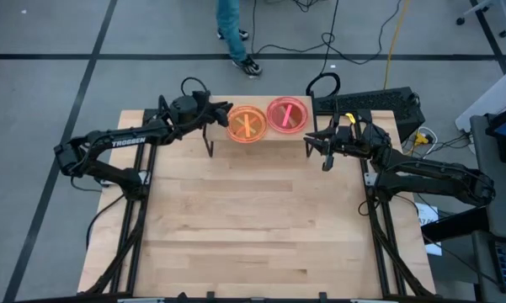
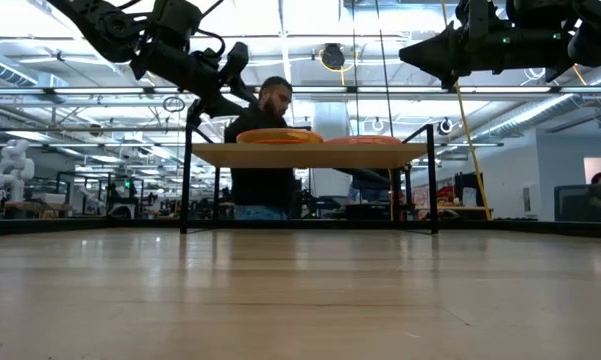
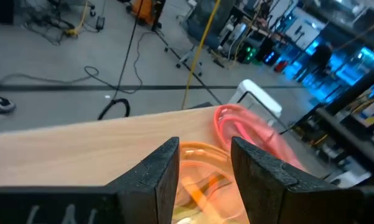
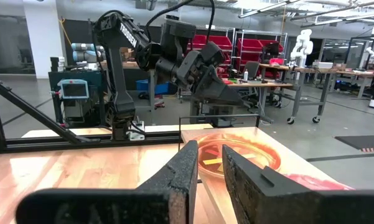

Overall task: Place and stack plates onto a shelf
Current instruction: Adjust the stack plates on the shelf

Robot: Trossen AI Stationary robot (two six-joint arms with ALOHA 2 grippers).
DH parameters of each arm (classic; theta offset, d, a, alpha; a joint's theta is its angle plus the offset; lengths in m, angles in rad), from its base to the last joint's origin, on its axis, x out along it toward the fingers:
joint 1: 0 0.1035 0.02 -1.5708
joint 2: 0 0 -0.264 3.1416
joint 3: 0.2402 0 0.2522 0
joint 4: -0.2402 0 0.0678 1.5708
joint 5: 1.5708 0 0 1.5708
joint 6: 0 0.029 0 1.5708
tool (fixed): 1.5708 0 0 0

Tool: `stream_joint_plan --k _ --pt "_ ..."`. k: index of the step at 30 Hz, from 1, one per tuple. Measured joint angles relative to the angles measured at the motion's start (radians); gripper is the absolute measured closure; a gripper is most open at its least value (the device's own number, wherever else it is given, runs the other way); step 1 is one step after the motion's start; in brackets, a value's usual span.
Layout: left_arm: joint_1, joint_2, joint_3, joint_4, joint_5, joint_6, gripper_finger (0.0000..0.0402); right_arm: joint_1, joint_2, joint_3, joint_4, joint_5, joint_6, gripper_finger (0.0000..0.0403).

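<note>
Two stacks of plates rest on the shelf (image 1: 269,136) at the table's far edge. One is topped by an orange plate (image 1: 247,124) with a yellow cross. The other is topped by a pink-red plate (image 1: 287,114) with a bright bar. My left gripper (image 1: 226,114) hovers open just left of and above the orange plate (image 3: 202,171), its fingers (image 3: 162,174) both near its left edge without touching. My right gripper (image 1: 316,145) hangs off the shelf's right end, above the table, open by a narrow gap (image 4: 211,168) and pointing at the stacks. How many plates each stack holds is hidden.
The shelf (image 2: 310,155) stands on thin black legs (image 2: 185,190), with open tabletop (image 1: 253,219) on its near side. A person (image 2: 265,150) stands behind the table's far edge. A large black textured mat and cables (image 1: 370,103) lie beyond the table's far right corner.
</note>
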State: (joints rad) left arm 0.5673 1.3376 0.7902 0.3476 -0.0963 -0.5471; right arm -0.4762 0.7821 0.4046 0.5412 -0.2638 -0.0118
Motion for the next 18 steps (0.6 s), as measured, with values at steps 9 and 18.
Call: stream_joint_plan --k 9,18 --pt "-0.088 0.000 0.000 0.046 0.158 0.089 0.0250 0.000 0.000 0.000 0.000 0.000 0.000 0.0342" --pt "-0.297 0.000 0.000 0.148 0.107 0.203 0.0250 0.000 0.000 0.000 0.000 0.000 0.000 0.0342"
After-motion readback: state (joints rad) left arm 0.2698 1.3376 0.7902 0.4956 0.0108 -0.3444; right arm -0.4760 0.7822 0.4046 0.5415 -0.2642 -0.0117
